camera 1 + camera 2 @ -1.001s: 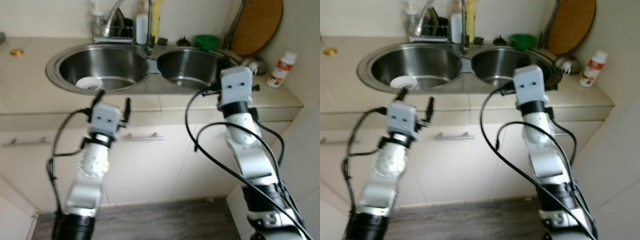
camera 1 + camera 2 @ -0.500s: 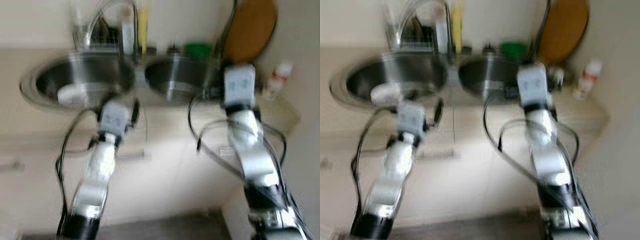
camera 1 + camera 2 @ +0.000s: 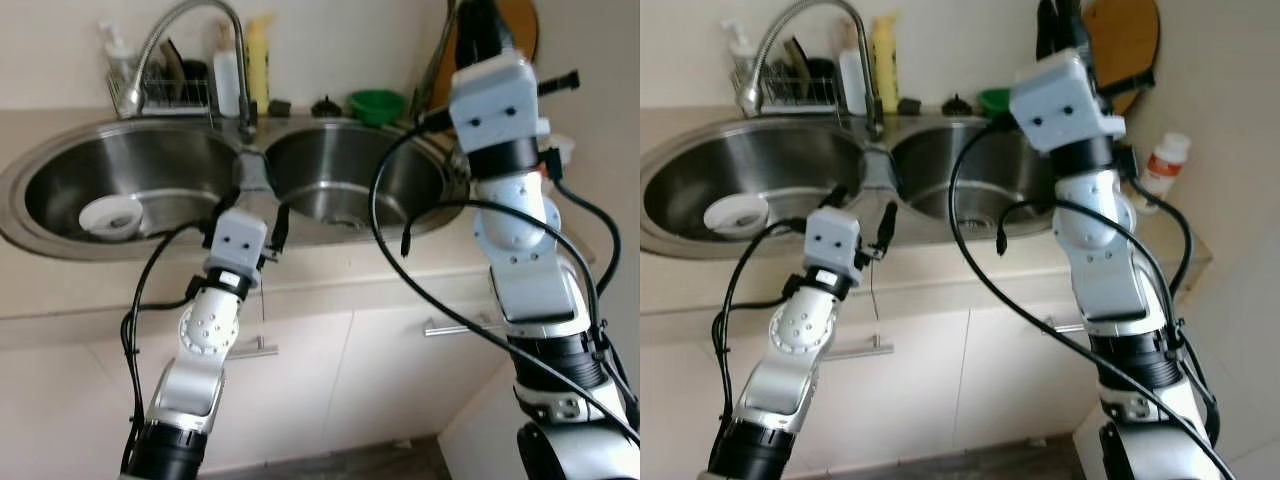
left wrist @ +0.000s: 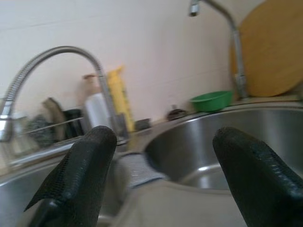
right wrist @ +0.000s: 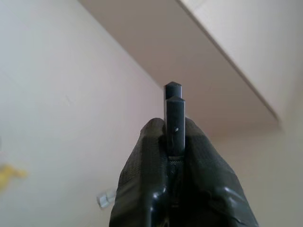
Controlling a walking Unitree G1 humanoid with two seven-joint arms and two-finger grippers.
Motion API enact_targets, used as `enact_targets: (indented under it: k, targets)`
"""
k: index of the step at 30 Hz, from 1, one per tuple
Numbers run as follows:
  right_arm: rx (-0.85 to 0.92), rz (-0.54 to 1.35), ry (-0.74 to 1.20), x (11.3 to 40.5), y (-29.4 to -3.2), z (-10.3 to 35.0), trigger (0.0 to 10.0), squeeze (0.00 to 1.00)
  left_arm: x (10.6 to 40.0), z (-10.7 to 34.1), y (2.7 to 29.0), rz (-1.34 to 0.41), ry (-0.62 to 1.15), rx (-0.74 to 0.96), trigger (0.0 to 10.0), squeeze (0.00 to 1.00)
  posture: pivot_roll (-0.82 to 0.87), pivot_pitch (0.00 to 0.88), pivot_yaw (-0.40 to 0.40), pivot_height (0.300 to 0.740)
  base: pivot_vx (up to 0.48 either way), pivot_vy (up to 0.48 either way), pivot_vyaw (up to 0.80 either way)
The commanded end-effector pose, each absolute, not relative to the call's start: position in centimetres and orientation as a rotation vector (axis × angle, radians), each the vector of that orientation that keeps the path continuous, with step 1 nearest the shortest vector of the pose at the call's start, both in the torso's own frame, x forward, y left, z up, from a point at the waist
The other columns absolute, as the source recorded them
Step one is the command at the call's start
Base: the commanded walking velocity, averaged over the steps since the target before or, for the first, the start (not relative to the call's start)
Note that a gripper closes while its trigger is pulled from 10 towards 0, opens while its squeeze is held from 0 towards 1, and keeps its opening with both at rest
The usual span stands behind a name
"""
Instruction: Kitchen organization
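While the robot stands at the counter (image 3: 90,290), a big steel sink (image 3: 330,185) with two bowls lies in front of it. A small white dish (image 3: 110,215) sits in the left bowl of the sink. A tall curved tap (image 3: 190,40) rises behind the sink, near the strip between the two bowls. A white bottle (image 3: 226,80) and a yellow bottle (image 3: 257,65) stand just beside the tap, and a wire rack (image 3: 165,90) stands behind the left bowl. A green bowl (image 3: 377,104) sits behind the right bowl of the sink. A round wooden board (image 3: 1122,40) leans on the wall near the green bowl. A small white bottle with a red label (image 3: 1161,162) stands on the counter to the right of the sink.

The left gripper (image 3: 255,210) is low at the front edge of the sink, by the strip between the bowls. Its two fingers (image 4: 83,175) are spread wide apart and hold nothing. The right gripper (image 3: 1060,25) is lifted high above the right bowl of the sink, near the board. Its fingers (image 5: 174,118) are pressed tight together with a slim black object between them.

Below the counter are pale cupboard doors with metal handles (image 3: 455,325).
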State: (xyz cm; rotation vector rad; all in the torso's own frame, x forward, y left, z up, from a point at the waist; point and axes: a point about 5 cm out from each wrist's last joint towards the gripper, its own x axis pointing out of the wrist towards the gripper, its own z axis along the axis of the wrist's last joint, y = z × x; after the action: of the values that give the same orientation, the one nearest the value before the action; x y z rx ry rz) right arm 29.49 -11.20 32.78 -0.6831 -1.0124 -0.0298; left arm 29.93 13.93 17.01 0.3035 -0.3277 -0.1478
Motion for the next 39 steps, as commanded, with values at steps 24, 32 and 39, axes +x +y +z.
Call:
enact_targets:
  k: [24, 32, 39]
  targets:
    - [-0.071, 0.243, -0.628, 32.4, -8.1, 28.2, 10.0, 0.00, 29.9, 18.0, 14.8, -0.081, -0.381, 0.306, 10.0, 0.00, 0.10, 0.000, -0.094, 0.740, 0.000, 0.000, 0.30]
    - [-0.120, 0.195, -0.641, 32.8, -9.1, 28.3, 10.0, 0.00, 29.9, 18.3, 15.0, -0.065, -0.402, 0.296, 10.0, 0.00, 0.10, 0.000, -0.092, 0.740, 0.000, 0.000, 0.00]
    - [-0.140, 0.171, -0.661, 32.9, -9.6, 28.6, 10.0, 0.00, 29.9, 18.4, 14.9, -0.073, -0.409, 0.290, 10.0, 0.00, 0.10, 0.000, -0.090, 0.740, 0.000, 0.000, 0.00]
